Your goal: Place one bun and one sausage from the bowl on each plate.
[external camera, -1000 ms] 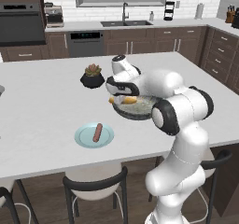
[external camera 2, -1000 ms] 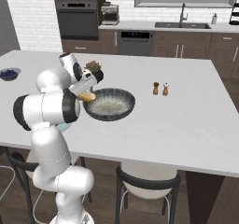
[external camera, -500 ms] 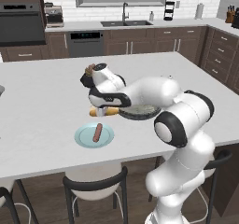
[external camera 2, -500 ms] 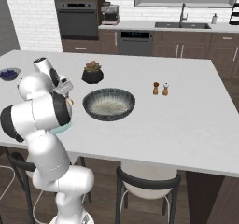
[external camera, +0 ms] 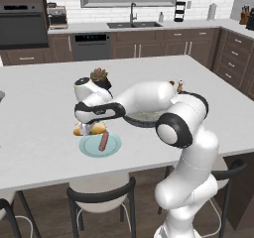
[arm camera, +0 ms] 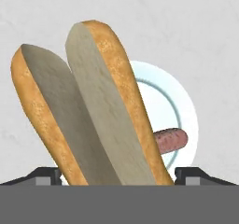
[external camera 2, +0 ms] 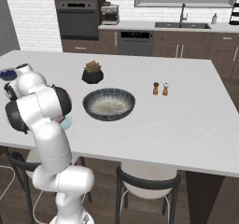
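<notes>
Over the island counter, we hold a split bun between the fingers of our gripper, jaws set wide and clamped around its middle. The relation that matters now is bun to teal plate. In the hand view the plate lies straight beyond the bun, partly hidden behind it. In the left base view the bun hangs low at the plate's far-left edge, so we judge it sits slightly off centre and may want a small shift toward the middle before letting go.

The bun's long axis runs up and away from the fingertips, leaning a little to the left in the hand view. The sausage already on the plate lies across that line, its rounded end poking out from behind the crust. In the left base view the sausage lies near the middle of the plate.

The bun has a golden, speckled crust and two flat, matte grey-beige cut faces. The plate is smooth, round and glossy. The sausage is a reddish-brown cylinder.

The bowl, dark outside and pale-speckled within, sits behind our arm, near the black plant pot.
</notes>
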You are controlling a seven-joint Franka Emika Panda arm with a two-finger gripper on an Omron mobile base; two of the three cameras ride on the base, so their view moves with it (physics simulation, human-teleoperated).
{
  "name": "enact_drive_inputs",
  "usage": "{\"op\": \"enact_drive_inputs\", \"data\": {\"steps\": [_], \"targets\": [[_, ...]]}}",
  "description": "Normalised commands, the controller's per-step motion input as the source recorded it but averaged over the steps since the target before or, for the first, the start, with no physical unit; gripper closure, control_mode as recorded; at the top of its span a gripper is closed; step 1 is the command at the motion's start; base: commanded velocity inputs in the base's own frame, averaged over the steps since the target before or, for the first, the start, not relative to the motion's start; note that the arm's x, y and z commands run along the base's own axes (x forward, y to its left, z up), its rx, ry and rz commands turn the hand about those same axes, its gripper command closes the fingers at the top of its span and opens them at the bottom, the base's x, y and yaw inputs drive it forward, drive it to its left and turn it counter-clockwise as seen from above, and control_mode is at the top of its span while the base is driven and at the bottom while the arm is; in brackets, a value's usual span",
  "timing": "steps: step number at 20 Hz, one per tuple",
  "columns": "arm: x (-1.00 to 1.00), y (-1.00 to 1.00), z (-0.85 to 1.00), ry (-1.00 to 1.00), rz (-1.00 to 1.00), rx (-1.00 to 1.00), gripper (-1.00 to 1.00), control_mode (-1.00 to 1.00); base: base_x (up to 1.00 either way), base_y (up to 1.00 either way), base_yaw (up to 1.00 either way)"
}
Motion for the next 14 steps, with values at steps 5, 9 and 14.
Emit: {"op": "enact_drive_inputs", "data": {"steps": [5, 9, 14], "targets": [[-0.09, 0.22, -0.45, 0.01, -0.15, 0.0, 1.0, -1.0, 0.0, 0.0, 0.0], [-0.01, -0.4, -0.4, 0.0, -0.19, 0.0, 1.0, -1.0, 0.0, 0.0, 0.0], [0.0, -0.02, -0.26, 0.05, -0.1, 0.02, 1.0, -1.0, 0.0, 0.0, 0.0]]}}
